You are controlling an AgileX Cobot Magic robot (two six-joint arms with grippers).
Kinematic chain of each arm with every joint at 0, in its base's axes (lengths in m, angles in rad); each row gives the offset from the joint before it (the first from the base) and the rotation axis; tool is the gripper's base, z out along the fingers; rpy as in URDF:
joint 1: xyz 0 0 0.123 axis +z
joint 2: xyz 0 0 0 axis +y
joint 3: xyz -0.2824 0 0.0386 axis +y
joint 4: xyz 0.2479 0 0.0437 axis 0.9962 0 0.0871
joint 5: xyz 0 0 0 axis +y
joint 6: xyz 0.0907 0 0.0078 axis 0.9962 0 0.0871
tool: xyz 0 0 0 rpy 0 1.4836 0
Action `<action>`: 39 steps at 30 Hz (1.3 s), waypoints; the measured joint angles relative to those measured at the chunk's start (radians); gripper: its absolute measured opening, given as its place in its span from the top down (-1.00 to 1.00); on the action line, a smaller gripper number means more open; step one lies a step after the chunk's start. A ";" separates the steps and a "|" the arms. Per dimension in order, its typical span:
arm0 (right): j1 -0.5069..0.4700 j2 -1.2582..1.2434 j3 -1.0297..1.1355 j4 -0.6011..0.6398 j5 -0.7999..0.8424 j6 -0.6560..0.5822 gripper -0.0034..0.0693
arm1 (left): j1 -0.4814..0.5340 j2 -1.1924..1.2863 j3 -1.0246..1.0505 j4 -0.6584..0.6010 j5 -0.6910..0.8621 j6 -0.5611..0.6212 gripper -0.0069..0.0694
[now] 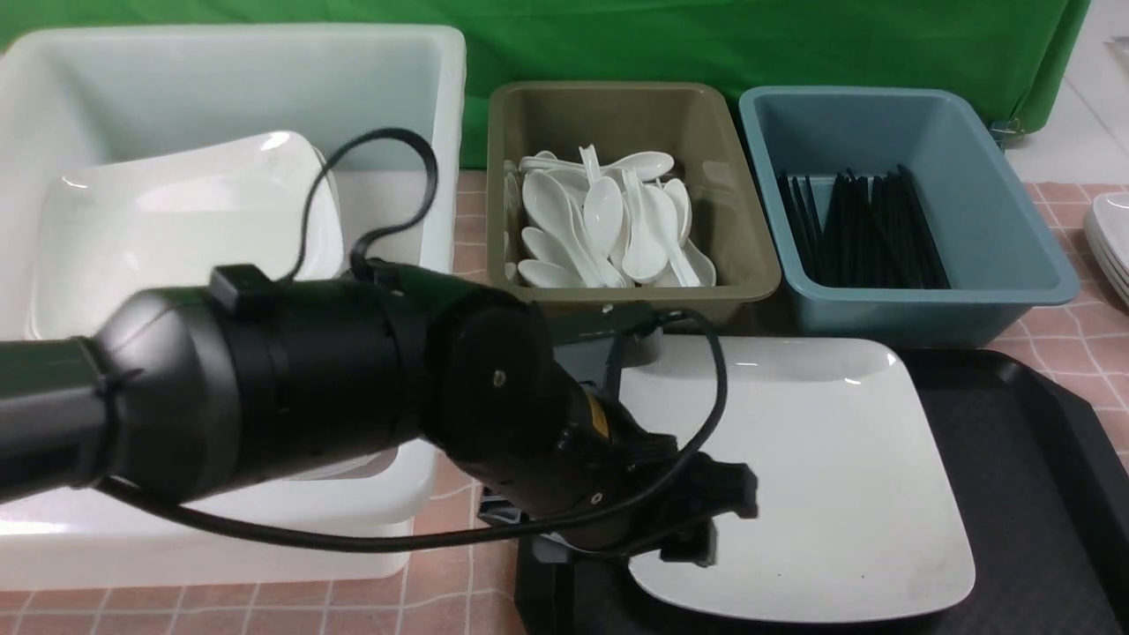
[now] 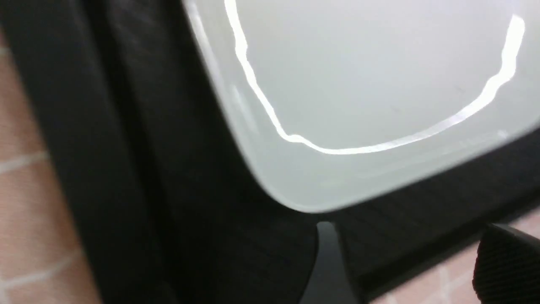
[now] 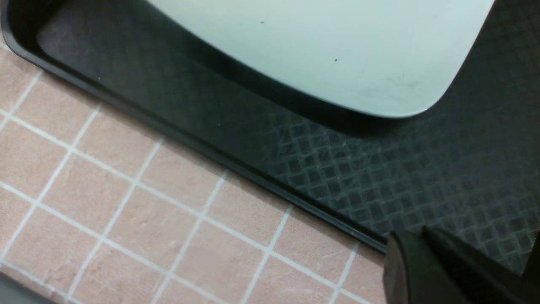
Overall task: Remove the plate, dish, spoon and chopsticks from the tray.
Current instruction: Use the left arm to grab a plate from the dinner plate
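The large white square plate (image 1: 811, 467) lies on the black tray (image 1: 1014, 423). My left gripper (image 1: 719, 520) hovers at the plate's near left corner, open and empty. In the left wrist view the plate (image 2: 358, 84) fills the upper part over the tray (image 2: 190, 190), and the left gripper (image 2: 413, 261) stands with its jaws wide apart just short of the plate's corner. In the right wrist view my right gripper (image 3: 472, 257) is nearly shut over the tray (image 3: 379, 169), near its rim, apart from the plate (image 3: 316, 42). No spoon, chopsticks or small dish shows on the tray.
A big white tub (image 1: 423, 106) with large plates stands at the left. An olive bin (image 1: 741, 220) holds several white spoons. A blue bin (image 1: 1014, 220) holds black chopsticks. A stack of small white dishes (image 1: 1113, 238) sits at the right edge. The pink tiled tablecloth (image 3: 126, 190) borders the tray.
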 joint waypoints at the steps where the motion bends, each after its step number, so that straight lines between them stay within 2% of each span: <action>1: 0.000 0.000 0.000 0.000 0.000 0.000 0.65 | 0.001 0.015 0.000 0.013 -0.008 -0.011 -0.26; 16: 0.000 0.000 0.000 0.000 0.000 0.000 0.62 | 0.003 0.205 0.000 0.002 -0.206 -0.029 -0.26; 22: 0.000 0.000 0.000 0.000 0.000 0.000 0.62 | 0.003 0.249 -0.004 -0.124 -0.361 -0.031 -0.25; 28: 0.000 0.000 0.000 0.000 0.000 -0.001 0.62 | 0.003 0.263 -0.010 -0.178 -0.387 -0.028 -0.23; 35: 0.000 0.000 0.000 0.000 -0.004 0.001 0.62 | 0.007 0.265 -0.011 -0.288 -0.343 0.105 -0.10; 39: 0.000 0.000 0.000 0.000 -0.009 0.001 0.62 | 0.007 0.266 -0.011 -0.396 -0.316 0.209 -0.01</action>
